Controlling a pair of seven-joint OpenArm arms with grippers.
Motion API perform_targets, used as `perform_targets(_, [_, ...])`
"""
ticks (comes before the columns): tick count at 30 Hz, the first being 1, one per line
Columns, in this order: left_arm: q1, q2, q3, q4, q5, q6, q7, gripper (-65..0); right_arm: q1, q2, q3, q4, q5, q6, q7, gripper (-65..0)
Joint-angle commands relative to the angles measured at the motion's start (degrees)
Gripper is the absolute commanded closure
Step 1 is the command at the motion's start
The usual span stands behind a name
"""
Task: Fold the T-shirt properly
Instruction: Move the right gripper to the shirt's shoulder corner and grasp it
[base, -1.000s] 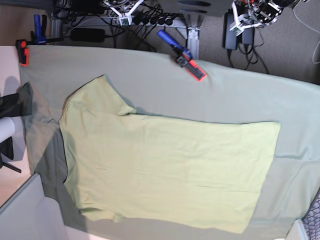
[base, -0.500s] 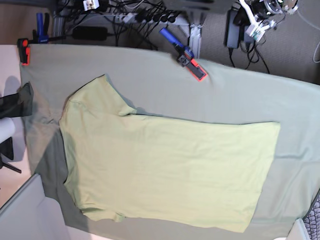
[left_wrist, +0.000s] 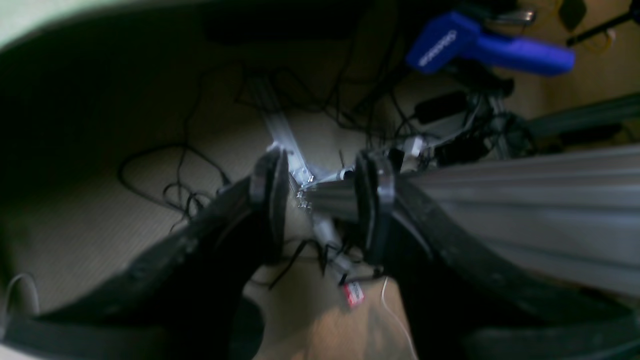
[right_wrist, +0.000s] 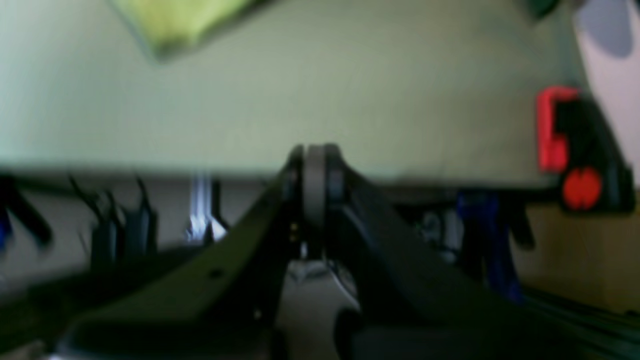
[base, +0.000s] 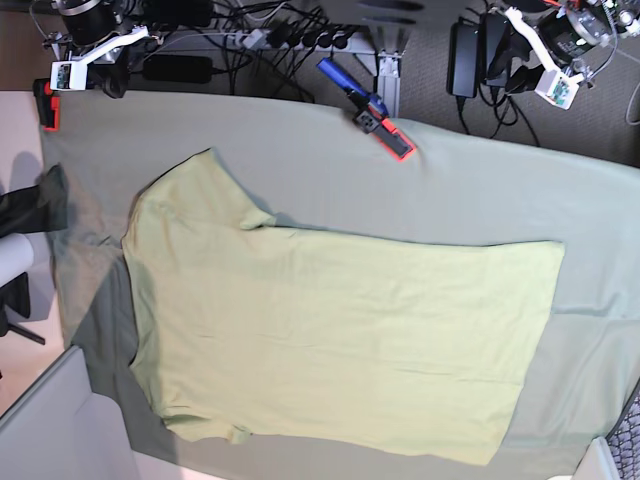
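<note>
T-shirt (base: 330, 340): pale yellow-green, lying flat on the grey-green tablecloth (base: 480, 190) that covers the bench; hem toward the base view's right, neck end toward its left; a corner of it also shows blurred at the top of the right wrist view
Sleeves: one short sleeve (base: 195, 190) spread out toward the upper left of the base view; the other sleeve (base: 205, 428) at the lower left, close to the cloth's near edge
Surface: mostly smooth, faint creases running across the chest
Left gripper (left_wrist: 320, 200): raised off the bench, past its far edge at the base view's upper right; jaws spread with a clear gap between the two dark pads, nothing between them; floor, cables and a metal rail show through the gap
Right gripper (right_wrist: 314, 175): at the base view's upper left, above the far edge of the cloth near a red-and-black clamp (right_wrist: 575, 155); in the blurred wrist view the jaws look pressed together, holding nothing
Contact: neither gripper touches the T-shirt; both are well apart from it
Blue-handled clamp (base: 365, 108): pinned on the far edge of the tablecloth, its orange tip resting on the cloth, clear of the shirt
Floor behind the bench: power strips and tangled black cables (base: 270, 40)
Fold state: shirt fully open, no fold made yet
</note>
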Motion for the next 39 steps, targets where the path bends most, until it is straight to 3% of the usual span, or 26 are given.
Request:
perform_targets(1, [0.7,-0.3,-0.5,1.1,-0.7,-0.8,0.2,-25.6,1.0,0.6,0.9,0.6,1.5,-1.5,0.9,-10.6])
perform_targets(5, [1.1,-0.3,-0.5,1.1,-1.0,-0.8,2.4,-25.6,6.4,0.2,0.9,-0.5,4.1,-4.3,0.5,-33.4])
perform_targets(7, [1.7,-0.3,-0.5,1.1,-1.1,-0.8,2.3,-25.6,9.2,-0.3,0.9,-1.6,5.4,-6.2,-1.0,-37.2])
perform_targets(15, [3.8,-0.3,-0.5,1.2,-1.0,-0.9,2.3,-25.6,18.8,-2.9,0.9,-8.4,11.1,-6.9,-5.6,-37.2])
perform_targets(22, [4.4,-0.3,-0.5,1.2,-1.1,-1.3,2.3,-25.6,22.7,-5.7,0.2,-12.5,14.3,-3.7,-6.6,-37.2])
perform_targets(31, [4.4,-0.3,-0.5,1.2,-1.1,-1.3,2.3,-25.6,25.5,-9.2,-8.4,-12.9,11.5,-3.6,-6.3,-37.2])
perform_targets(39, [4.6,-0.3,-0.5,1.2,-1.1,-1.4,2.3,-25.6,29.9,-12.3,-8.9,-16.0,10.6,-3.5,-6.3,-37.2])
